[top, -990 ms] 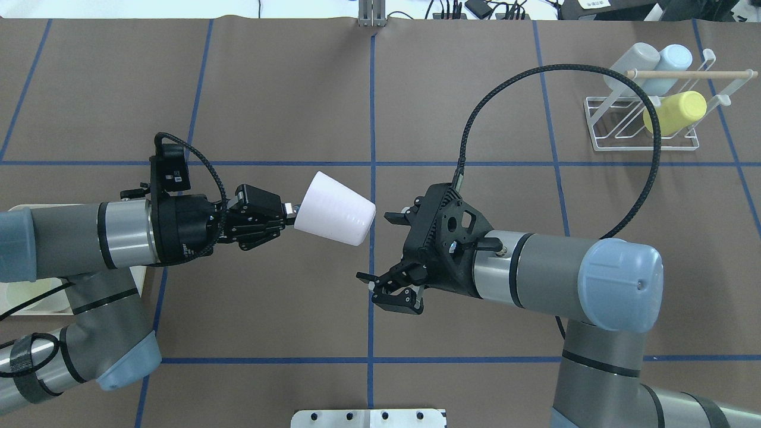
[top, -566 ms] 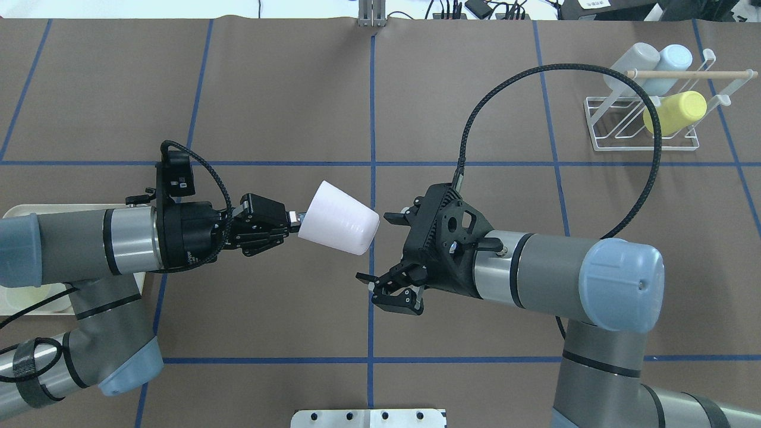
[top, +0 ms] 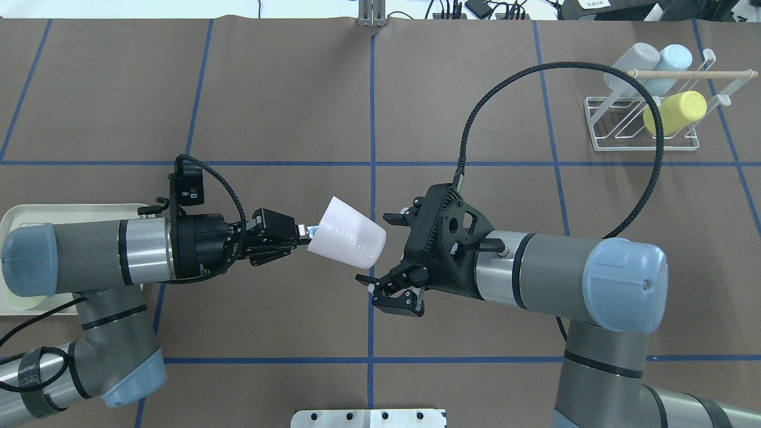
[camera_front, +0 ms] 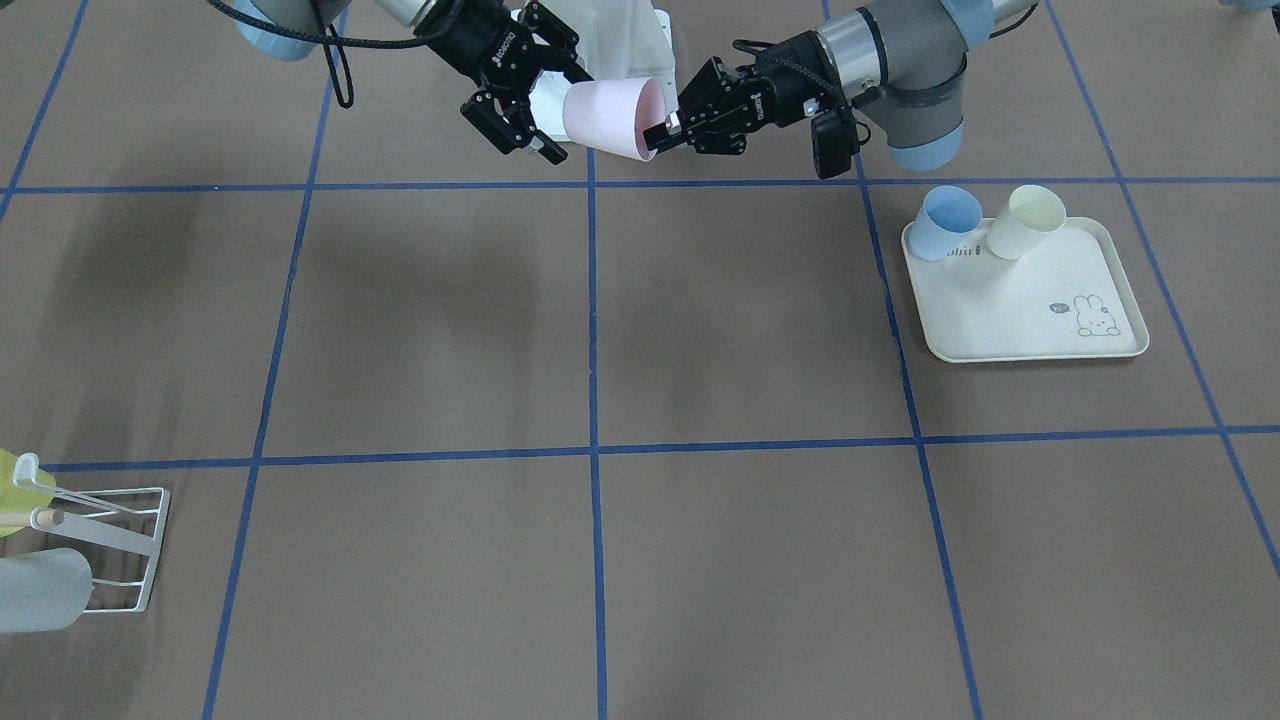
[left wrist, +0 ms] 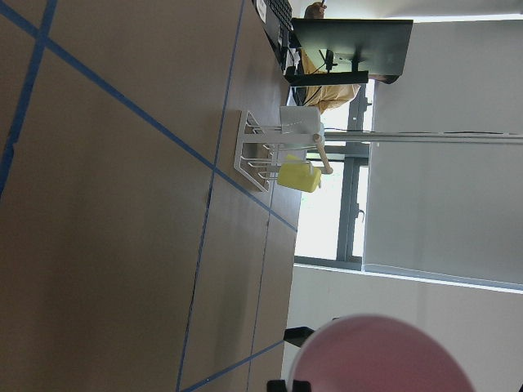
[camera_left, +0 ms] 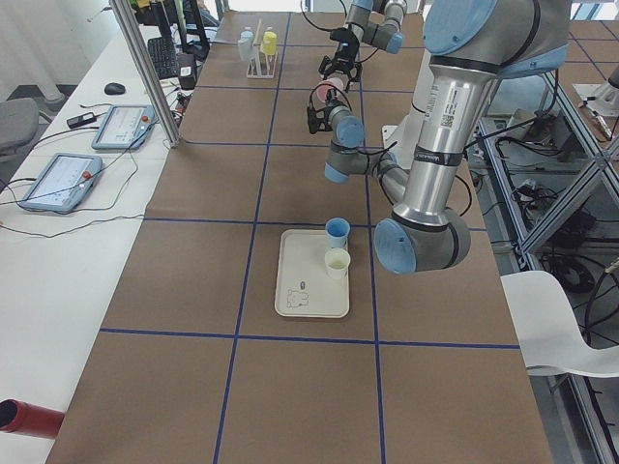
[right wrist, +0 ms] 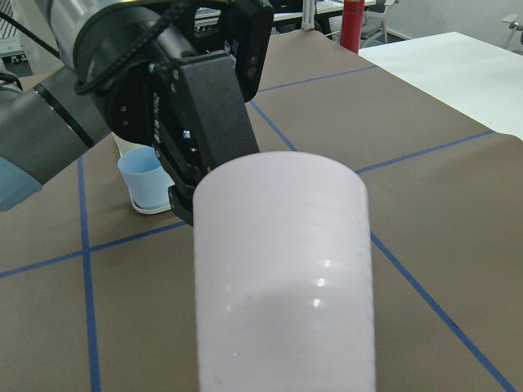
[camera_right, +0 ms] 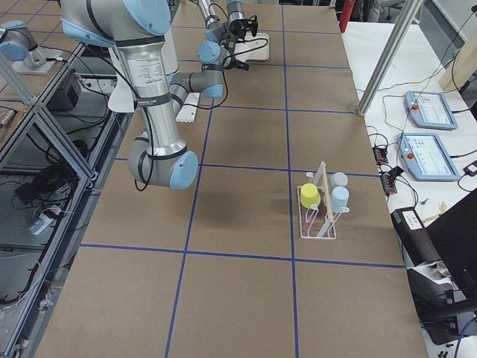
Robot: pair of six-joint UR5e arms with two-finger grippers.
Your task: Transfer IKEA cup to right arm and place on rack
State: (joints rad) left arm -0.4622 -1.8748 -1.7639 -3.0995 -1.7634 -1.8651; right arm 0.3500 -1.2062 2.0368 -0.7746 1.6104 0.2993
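Note:
The IKEA cup, pale pink-white, hangs on its side above the table's middle. My left gripper is shut on its rim, one finger inside the mouth. The cup's base points at my right gripper, which is open, its fingertips level with the base on either side and apart from it. In the right wrist view the cup fills the centre, with the left gripper behind it. The white wire rack stands at the far right, a wooden dowel across its top.
A grey, a light-blue and a yellow cup sit on the rack's prongs. A cream tray with a rabbit drawing holds a blue cup and a cream cup beside my left arm. A thick black cable loops from the right wrist.
My left arm has carried the cup rightward and a little nearer, bringing its base up to the right gripper's fingertips. The right arm has stayed in place, open.

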